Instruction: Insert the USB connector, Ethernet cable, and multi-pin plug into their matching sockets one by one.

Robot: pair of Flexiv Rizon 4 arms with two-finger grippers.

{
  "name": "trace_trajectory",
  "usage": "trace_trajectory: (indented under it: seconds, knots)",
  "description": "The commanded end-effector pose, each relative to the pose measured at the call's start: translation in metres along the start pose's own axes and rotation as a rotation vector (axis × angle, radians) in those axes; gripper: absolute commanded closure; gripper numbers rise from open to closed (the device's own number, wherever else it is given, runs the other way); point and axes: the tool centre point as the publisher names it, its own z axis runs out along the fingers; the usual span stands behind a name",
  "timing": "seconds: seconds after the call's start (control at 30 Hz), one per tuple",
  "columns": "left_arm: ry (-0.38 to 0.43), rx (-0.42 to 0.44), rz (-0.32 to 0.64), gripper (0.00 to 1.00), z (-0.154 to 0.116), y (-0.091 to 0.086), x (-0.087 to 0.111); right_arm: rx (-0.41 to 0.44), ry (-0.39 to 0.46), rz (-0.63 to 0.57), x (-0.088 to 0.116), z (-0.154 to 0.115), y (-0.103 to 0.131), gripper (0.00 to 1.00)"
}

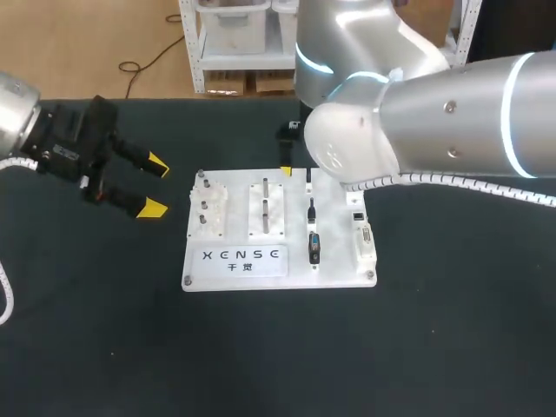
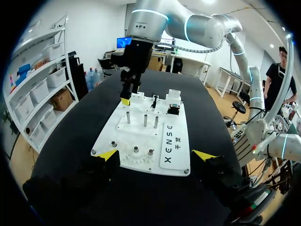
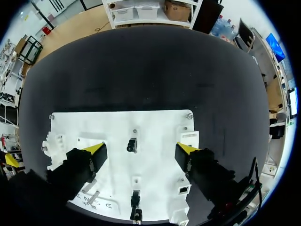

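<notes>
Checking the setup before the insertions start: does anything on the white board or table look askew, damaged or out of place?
Nothing stands out. The white rectangular board lies flat on the black table, its metal pegs upright, the black connector straight on it. No damage shows.

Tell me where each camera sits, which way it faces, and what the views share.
Head view: fixed above and behind the robot, looking down on the table and board; left gripper at the left, right arm at the right.
Left wrist view: on the left wrist, looking past its open fingers across the board to the right gripper over its far edge.
Right wrist view: on the right wrist, looking down on the board between its open fingers.
Shared: all show the board; head and left wrist views show the right arm.
</notes>
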Motion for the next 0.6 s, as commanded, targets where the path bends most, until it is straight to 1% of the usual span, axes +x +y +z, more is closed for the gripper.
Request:
trace_trajectory:
  seconds: [0.03, 0.07, 0.17, 0.3, 0.4, 0.57, 0.6]
  knots:
    - [-0.004, -0.003, 0.003, 0.0, 0.0002, -0.0008, 0.0011, 0.008, 0.005, 0.002, -0.0035, 0.0017, 0.0051, 0.26]
    - [-0.004, -0.003, 0.003, 0.0, 0.0002, -0.0008, 0.0011, 0.008, 0.005, 0.002, -0.0038, 0.0019, 0.0056, 0.5]
    - [-0.004, -0.003, 0.003, 0.0, 0.0002, -0.0008, 0.0011, 0.01, 0.004, 0.0, -0.004, 0.003, 0.0075, 0.6]
    - [-0.004, -0.003, 0.003, 0.0, 0.0002, -0.0008, 0.0011, 0.014, 0.007, -0.004, -0.003, 0.0042, 0.0093, 0.66]
    - [-0.004, -0.003, 0.003, 0.0, 0.0002, -0.0008, 0.0011, 0.017, 0.009, -0.007, -0.0024, 0.0057, 0.0098, 0.68]
    - [-0.004, -0.003, 0.003, 0.0, 0.0002, -0.0008, 0.0011, 0.022, 0.012, -0.004, -0.0015, 0.0079, 0.0105, 0.74]
    - [-0.004, -0.003, 0.003, 0.0, 0.0002, -0.0008, 0.0011, 0.022, 0.012, -0.004, -0.0016, 0.0081, 0.0106, 0.76]
